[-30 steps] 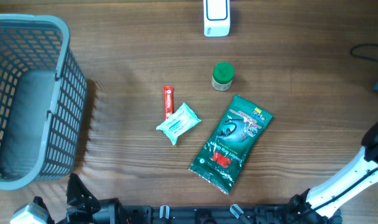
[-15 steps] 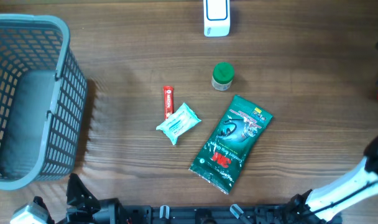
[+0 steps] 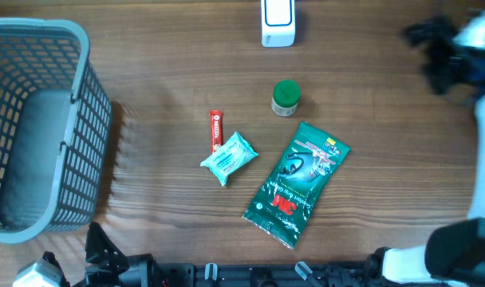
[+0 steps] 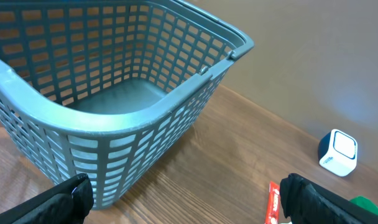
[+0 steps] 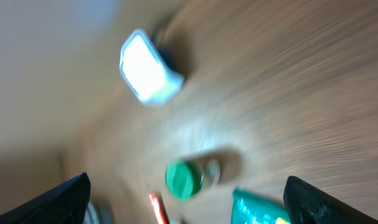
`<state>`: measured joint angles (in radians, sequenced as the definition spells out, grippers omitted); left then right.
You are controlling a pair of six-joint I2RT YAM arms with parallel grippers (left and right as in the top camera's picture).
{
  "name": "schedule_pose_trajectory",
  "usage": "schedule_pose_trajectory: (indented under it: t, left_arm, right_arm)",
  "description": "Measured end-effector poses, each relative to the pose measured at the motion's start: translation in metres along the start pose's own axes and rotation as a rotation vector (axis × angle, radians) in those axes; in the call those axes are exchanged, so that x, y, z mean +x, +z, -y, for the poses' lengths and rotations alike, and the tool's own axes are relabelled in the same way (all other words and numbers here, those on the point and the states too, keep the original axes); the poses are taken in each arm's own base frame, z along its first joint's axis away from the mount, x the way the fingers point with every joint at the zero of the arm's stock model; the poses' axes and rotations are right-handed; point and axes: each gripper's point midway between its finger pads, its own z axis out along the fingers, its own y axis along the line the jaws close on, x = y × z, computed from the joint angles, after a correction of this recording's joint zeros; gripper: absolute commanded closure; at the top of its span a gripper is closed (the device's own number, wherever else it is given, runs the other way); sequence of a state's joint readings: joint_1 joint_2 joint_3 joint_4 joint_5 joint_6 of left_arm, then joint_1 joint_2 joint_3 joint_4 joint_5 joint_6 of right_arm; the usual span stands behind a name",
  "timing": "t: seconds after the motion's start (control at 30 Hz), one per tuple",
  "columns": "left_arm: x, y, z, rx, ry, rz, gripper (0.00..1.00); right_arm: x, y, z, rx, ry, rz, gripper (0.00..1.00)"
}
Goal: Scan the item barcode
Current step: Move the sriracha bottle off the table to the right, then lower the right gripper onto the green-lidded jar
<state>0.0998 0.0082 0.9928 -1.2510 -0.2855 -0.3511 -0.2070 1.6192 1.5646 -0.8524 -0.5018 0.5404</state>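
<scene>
1. Overhead view: four candidate items lie mid-table and none is held; a green 3M pouch [image 3: 297, 183] lies at a slant, a pale wipes packet [image 3: 229, 158] well to its left, a red sachet stick [image 3: 215, 129] just beside that packet, and a small green-capped bottle [image 3: 285, 98] near the pouch's upper end; the task does not say which one is meant.
2. Handling, as a judgement: the pouch looks light, flat, glossy and floppy, so it is likely to sag and slip; pinching one long edge near the middle seems best; the wipes packet is soft and crushable; the stick is thin and lies low, hard to lift off the wood; the bottle is rigid and upright, easiest gripped across its body below the cap.
3. No barcode shows on any upward face, so the chosen item probably needs turning towards the white scanner [image 3: 277, 22] at the far edge.
4. Left gripper [image 4: 186, 186] has its jaws spread wide and empty, facing the blue-grey basket [image 3: 95, 143]; right gripper [image 3: 432, 49] is blurred at the far right, its jaws also wide apart with nothing between them.
5. Surface: a smooth wooden table [image 3: 386, 159], fairly slick; there is free space around every item except the packet and stick, which crowd each other.
</scene>
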Motion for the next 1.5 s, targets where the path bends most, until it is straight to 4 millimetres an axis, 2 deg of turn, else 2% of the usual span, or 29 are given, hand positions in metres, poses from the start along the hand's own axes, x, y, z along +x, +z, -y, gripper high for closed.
schedule_pose_trajectory:
  t: [0.13, 0.23, 0.37, 0.53, 0.7, 0.87, 0.9, 1.03, 1.17, 1.27, 1.5]
  left_arm:
    - [0.0, 0.0, 0.0, 0.0, 0.0, 0.0, 0.0]
    - [0.0, 0.0, 0.0, 0.0, 0.0, 0.0, 0.0]
    - [0.0, 0.0, 0.0, 0.0, 0.0, 0.0, 0.0]
    - [0.0, 0.0, 0.0, 0.0, 0.0, 0.0, 0.0]
    - [0.0, 0.0, 0.0, 0.0, 0.0, 0.0, 0.0]
    - [0.0, 0.0, 0.0, 0.0, 0.0, 0.0, 0.0]
    - [0.0, 0.0, 0.0, 0.0, 0.0, 0.0, 0.0]
    - [0.0, 0.0, 0.0, 0.0, 0.0, 0.0, 0.0]
    - [0.0, 0.0, 0.0, 0.0, 0.0, 0.0, 0.0]
    - [0.0, 0.0, 0.0, 0.0, 0.0, 0.0, 0.0]
    - [0.0, 0.0, 0.0, 0.0, 0.0, 0.0, 0.0]
  right_arm:
    - [0.075, 0.062, -0.055, -0.045, -0.324, -0.187, 0.0]
    - [0.111, 0.098, -0.074, -0.016, -0.518, -0.221, 0.0]
    - [0.142, 0.142, -0.069, 0.09, -0.673, -0.248, 0.0]
    - [0.157, 0.191, -0.048, 0.226, -0.821, -0.232, 0.0]
    - [0.146, 0.198, -0.049, 0.26, -0.918, -0.17, 0.0]
    - [0.155, 0.215, -0.03, 0.289, -0.948, -0.226, 0.0]
    - [0.159, 0.22, -0.023, 0.3, -0.948, -0.246, 0.04]
    - [0.169, 0.229, -0.007, 0.326, -0.952, -0.298, 0.3]
    - [0.17, 0.228, -0.004, 0.339, -0.906, -0.302, 0.39]
    - [0.174, 0.222, 0.002, 0.372, -0.843, -0.324, 0.43]
    - [0.195, 0.199, 0.02, 0.464, -0.614, -0.419, 0.42]
